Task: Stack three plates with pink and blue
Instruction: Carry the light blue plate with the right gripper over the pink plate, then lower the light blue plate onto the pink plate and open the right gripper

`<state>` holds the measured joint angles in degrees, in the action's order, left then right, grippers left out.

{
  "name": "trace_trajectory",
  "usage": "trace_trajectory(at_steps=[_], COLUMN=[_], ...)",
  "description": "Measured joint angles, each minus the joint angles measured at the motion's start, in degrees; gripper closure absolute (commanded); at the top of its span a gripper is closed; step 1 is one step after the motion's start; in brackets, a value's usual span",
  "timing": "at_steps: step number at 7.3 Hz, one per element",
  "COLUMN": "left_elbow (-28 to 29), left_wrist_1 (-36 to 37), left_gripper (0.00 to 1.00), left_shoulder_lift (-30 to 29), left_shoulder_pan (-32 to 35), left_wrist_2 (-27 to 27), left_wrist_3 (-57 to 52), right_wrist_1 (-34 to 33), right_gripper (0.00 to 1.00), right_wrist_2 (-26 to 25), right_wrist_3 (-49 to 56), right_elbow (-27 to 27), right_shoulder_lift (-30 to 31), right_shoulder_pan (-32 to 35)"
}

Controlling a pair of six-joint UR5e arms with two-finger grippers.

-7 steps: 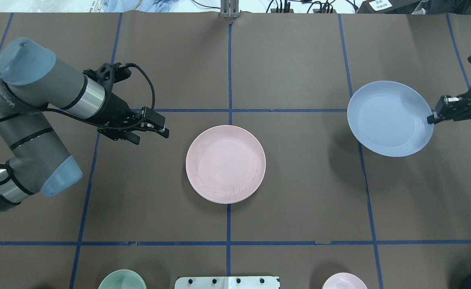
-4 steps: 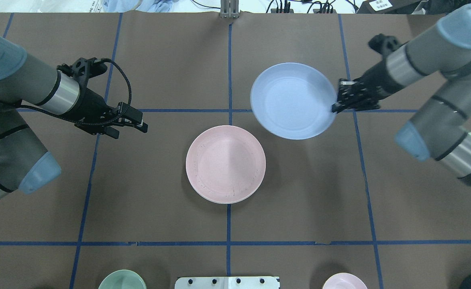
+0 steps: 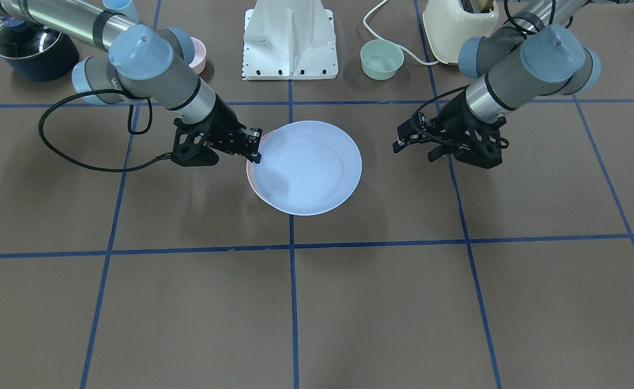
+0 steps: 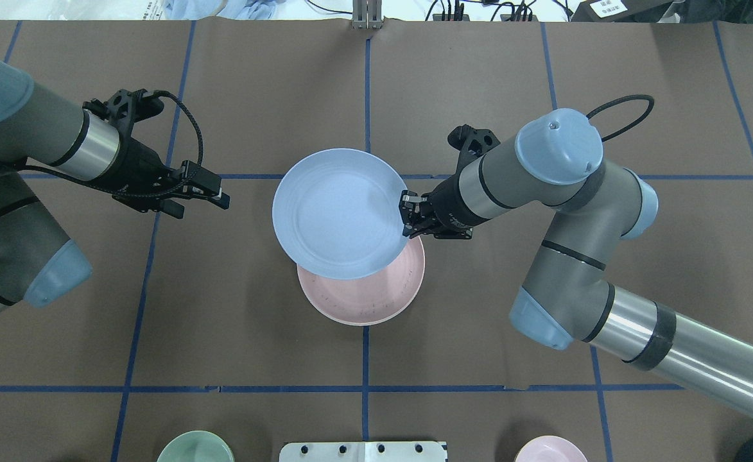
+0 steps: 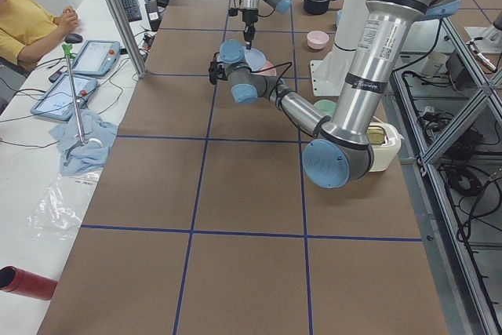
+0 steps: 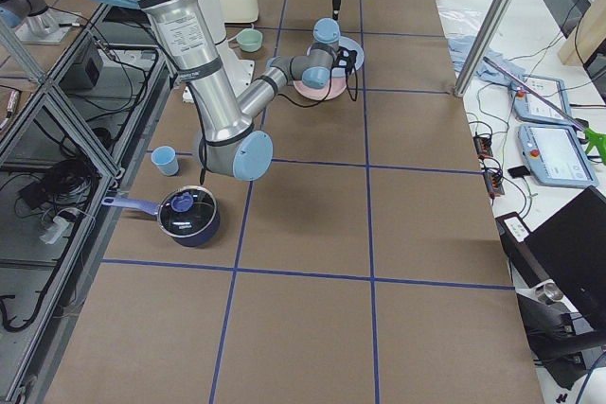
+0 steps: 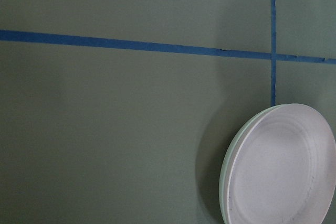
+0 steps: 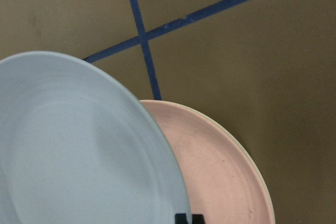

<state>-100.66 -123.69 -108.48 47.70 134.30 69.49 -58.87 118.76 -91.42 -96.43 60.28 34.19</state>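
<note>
Now blue plate (image 4: 341, 212) rim between right fingers (image 4: 408, 221), over pink plate (image 4: 376, 298).

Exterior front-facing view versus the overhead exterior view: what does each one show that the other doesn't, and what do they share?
Only the front-facing view shows the cream appliance near the robot's base. Only the overhead view shows a broad crescent of the pink plate uncovered; from the front just a sliver shows. Both show the right gripper shut on the rim of the blue plate above the pink plate, and the left gripper aside, holding nothing.
</note>
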Motion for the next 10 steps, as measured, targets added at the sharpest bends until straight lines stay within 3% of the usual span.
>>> trace_trajectory(at_steps=[9, 10], left_elbow=[-0.21, -0.23], left_wrist_1=[-0.06, -0.06], left_gripper=[0.0, 0.0], left_shoulder_lift=[-0.16, -0.2], left_shoulder_pan=[-0.12, -0.14], left_wrist_2=[-0.12, -0.15], left_wrist_3=[0.52, 0.59], right_wrist_1=[-0.28, -0.28], right_gripper=[1.0, 0.72], right_wrist_2=[-0.86, -0.89], right_wrist_3=[-0.25, -0.25], right_elbow=[-1.96, -1.95], right_shoulder_lift=[3.97, 4.15], right_shoulder_pan=[-2.62, -2.91])
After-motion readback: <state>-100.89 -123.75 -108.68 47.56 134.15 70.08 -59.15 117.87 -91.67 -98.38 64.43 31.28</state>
